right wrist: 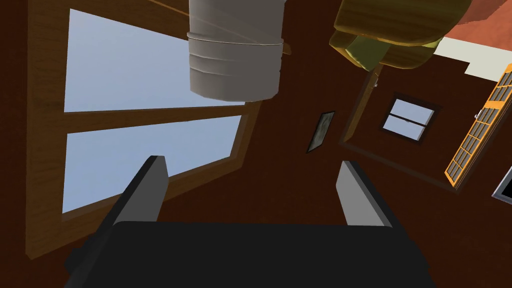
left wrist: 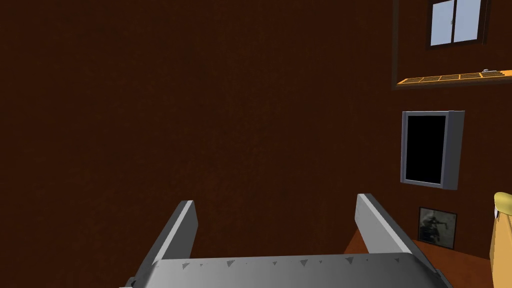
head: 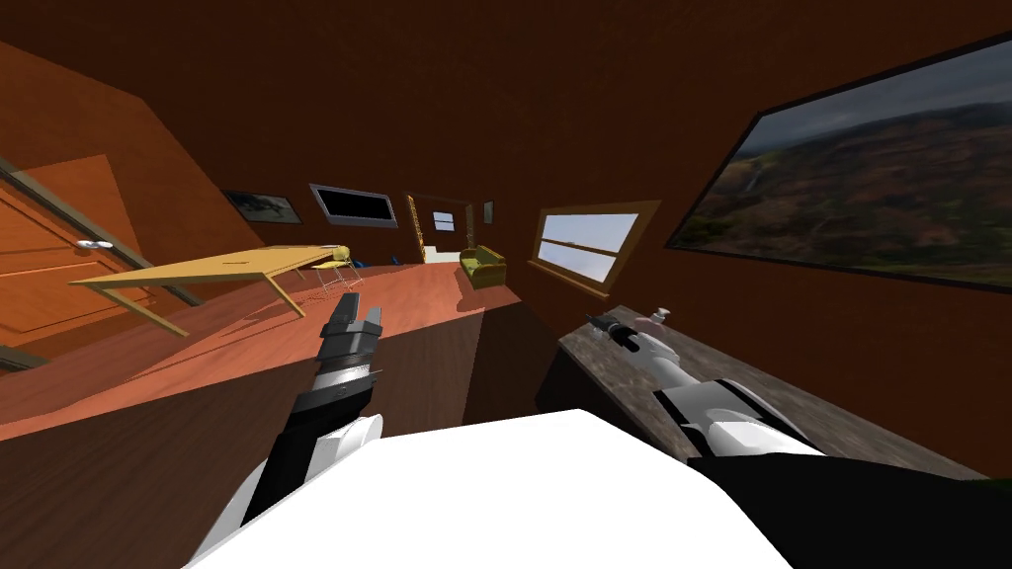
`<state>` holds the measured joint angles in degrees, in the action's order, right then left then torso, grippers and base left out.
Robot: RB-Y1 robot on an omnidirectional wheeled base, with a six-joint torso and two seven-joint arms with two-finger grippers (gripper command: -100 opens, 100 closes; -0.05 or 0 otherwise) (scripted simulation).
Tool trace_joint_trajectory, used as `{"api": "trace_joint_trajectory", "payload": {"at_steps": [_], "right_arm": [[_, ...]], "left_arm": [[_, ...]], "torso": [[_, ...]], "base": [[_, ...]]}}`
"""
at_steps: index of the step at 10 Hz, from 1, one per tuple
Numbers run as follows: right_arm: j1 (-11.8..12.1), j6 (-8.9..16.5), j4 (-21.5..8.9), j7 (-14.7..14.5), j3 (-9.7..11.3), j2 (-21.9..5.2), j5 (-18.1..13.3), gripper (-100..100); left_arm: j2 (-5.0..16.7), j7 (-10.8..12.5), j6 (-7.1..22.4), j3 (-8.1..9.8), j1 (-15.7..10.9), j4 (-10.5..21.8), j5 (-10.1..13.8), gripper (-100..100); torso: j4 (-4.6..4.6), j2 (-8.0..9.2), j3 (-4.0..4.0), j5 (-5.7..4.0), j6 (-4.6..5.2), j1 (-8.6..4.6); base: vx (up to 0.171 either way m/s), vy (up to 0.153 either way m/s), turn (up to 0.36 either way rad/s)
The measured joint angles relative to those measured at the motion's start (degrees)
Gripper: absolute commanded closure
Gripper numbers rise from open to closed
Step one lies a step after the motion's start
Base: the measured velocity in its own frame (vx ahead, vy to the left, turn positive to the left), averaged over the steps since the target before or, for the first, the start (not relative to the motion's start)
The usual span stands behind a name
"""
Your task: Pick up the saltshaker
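Note:
The saltshaker (head: 658,316) is a small pale thing standing near the far end of a dark stone-patterned counter (head: 791,400) on my right. In the right wrist view the saltshaker (right wrist: 234,55) appears as a grey cylinder ahead of the fingers and apart from them. My right gripper (head: 599,321) reaches out along the counter, just short of the shaker and a little to its side. The right gripper (right wrist: 252,167) is open with nothing between its fingers. My left gripper (head: 357,314) is raised in front of my chest, and the left gripper (left wrist: 275,200) stands open and empty.
A dark wooden floor (head: 415,365) runs beside the counter on my left. Beyond it are a yellow table (head: 227,265), a wire chair (head: 339,267) and a green sofa (head: 482,265) on the reddish floor. A window (head: 588,245) and a large landscape picture (head: 870,188) hang on the wall above the counter.

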<state>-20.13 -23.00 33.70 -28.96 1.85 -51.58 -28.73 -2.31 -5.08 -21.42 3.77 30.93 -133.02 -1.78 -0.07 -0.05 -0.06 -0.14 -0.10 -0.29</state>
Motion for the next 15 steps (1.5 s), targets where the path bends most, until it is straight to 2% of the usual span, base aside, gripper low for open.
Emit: {"api": "trace_joint_trajectory", "payload": {"at_steps": [8,12,15], "right_arm": [[2.9,-6.8,-1.3,-11.0,-0.2,-0.7,10.5,-100],[6.1,-10.1,-0.7,-16.7,-0.2,-0.8,16.3,-100],[7.2,-13.0,-2.0,-20.7,0.2,-0.5,19.8,-100]], "left_arm": [[0.0,0.0,0.0,0.0,0.0,0.0,0.0,0],[0.0,0.0,0.0,0.0,0.0,0.0,0.0,0],[0.0,0.0,0.0,0.0,0.0,0.0,0.0,0]], "torso": [[0.0,0.0,0.0,0.0,0.02,0.04],[0.0,0.01,0.01,-0.03,0.0,-0.13],[0.0,0.01,0.01,-0.01,0.02,-0.03]], "base": [[-0.043,-0.073,0.141],[-0.049,-0.089,0.141],[-0.062,-0.085,0.205]]}}
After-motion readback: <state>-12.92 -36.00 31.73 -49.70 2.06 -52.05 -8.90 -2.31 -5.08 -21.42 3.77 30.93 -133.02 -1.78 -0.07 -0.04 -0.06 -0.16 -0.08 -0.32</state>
